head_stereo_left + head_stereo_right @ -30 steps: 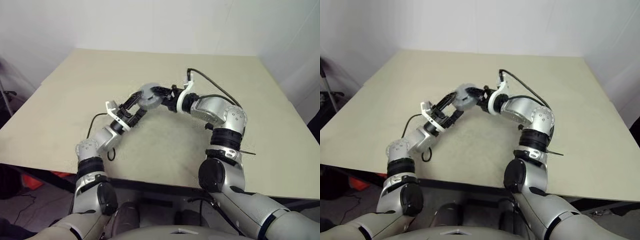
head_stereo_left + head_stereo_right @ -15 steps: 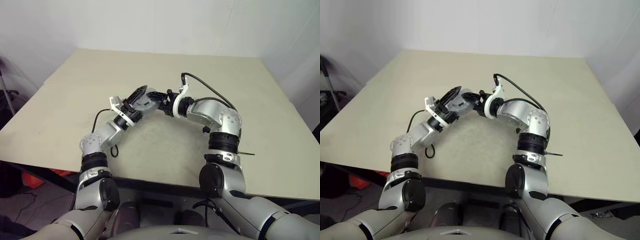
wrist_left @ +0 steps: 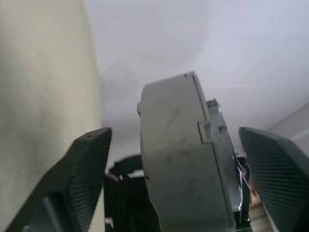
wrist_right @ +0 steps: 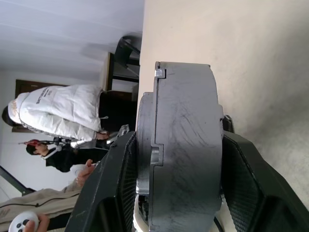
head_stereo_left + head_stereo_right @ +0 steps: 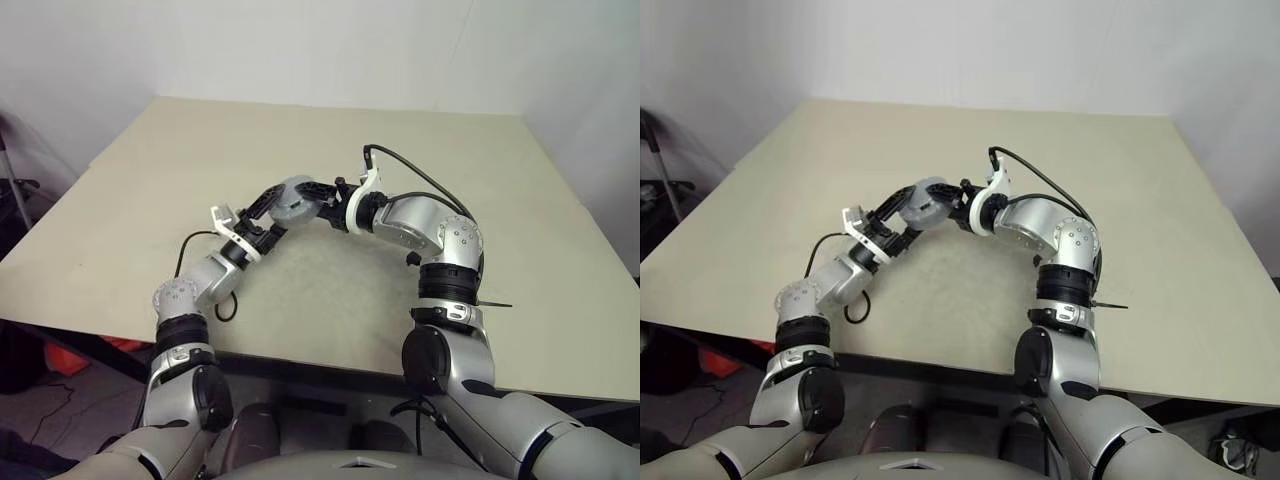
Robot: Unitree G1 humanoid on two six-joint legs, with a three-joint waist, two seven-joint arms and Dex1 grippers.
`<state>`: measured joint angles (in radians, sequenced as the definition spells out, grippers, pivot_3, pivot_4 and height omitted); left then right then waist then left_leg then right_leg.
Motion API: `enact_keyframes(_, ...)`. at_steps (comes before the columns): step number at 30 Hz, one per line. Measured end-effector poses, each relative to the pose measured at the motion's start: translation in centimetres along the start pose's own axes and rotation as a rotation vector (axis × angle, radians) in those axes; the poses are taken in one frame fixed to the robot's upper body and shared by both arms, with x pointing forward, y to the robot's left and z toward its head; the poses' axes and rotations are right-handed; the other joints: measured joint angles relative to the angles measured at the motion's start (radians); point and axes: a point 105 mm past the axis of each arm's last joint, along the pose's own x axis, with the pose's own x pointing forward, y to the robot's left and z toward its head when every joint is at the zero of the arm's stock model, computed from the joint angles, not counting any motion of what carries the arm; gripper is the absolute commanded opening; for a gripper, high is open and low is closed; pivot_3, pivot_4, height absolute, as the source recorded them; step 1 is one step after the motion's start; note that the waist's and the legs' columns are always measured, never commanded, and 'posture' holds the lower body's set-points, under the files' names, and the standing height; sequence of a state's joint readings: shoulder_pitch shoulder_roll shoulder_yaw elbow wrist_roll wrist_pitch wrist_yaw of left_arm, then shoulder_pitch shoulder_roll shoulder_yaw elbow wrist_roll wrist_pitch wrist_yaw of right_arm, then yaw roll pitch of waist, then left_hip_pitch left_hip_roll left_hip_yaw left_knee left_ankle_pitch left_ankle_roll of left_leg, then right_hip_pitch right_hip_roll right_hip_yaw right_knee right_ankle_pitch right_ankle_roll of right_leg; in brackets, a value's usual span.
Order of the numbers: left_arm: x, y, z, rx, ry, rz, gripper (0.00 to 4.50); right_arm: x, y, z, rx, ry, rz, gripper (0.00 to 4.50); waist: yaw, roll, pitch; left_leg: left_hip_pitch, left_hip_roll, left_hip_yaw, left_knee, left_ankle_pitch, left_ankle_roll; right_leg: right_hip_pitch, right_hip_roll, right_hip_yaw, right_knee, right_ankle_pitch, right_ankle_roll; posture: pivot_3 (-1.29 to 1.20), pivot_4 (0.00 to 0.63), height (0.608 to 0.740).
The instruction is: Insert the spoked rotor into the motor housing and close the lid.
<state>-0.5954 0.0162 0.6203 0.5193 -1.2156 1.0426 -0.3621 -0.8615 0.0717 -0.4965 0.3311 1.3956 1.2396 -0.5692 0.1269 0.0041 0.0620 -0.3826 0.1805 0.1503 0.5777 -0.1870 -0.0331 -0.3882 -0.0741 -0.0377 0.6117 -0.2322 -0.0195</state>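
Note:
The motor housing (image 5: 295, 194) shows as a closed round grey casing held roughly flat in the air above the beige table (image 5: 330, 300). My right gripper (image 5: 318, 198) is shut on it; its two black fingers (image 4: 111, 193) press on the flat faces of the housing (image 4: 183, 145). My left gripper (image 5: 272, 208) comes from the other side and stands open, a finger (image 3: 77, 179) on either side of the housing (image 3: 183, 159) with a gap on both sides. The spoked rotor is hidden. I cannot tell the lid apart from the casing's body.
Cables loop off both wrists, one (image 5: 420, 170) above the right forearm. The table edge runs close in front of me. In the right wrist view a person in a white jacket (image 4: 63, 113) stands beyond the table, and a hand holds a controller (image 4: 24, 222).
My left gripper, tilted up half a second ago, has dipped back down beside the housing. The right gripper has kept its hold in place.

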Motion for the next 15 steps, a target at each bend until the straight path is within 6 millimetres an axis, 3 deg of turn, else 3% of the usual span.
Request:
enact_keyframes(3, 0.02, 0.0, 0.16, 0.006, -0.012, -0.002, 2.56, 0.05, -0.22, 0.05, -0.002, 0.001, -0.013, 2.07, 0.0, 0.0, 0.0, 0.0, 0.0, 0.0, 0.0, 0.0, 0.0, 0.0, 0.0, 0.0, 0.0, 0.0, 0.0, 0.0, 0.0, 0.74)
enact_keyframes(5, 0.02, 0.03, 0.22, 0.003, -0.017, -0.003, 2.2, 0.05, -0.18, 0.04, -0.013, 0.004, -0.013, 2.07, 0.0, 0.0, 0.0, 0.0, 0.0, 0.0, 0.001, 0.0, 0.0, 0.0, 0.0, 0.0, 0.001, 0.0, 0.0, 0.0, 0.0, 0.74)
enact_keyframes(15, 0.01, 0.0, 0.24, -0.008, -0.016, -0.018, 2.2, 0.09, 0.0, 0.05, -0.038, 0.005, -0.004, 2.07, 0.0, 0.0, 0.0, 0.0, 0.0, 0.0, 0.003, 0.0, 0.0, 0.0, 0.0, 0.0, 0.004, 0.0, 0.0, 0.0, 0.0, 0.74)
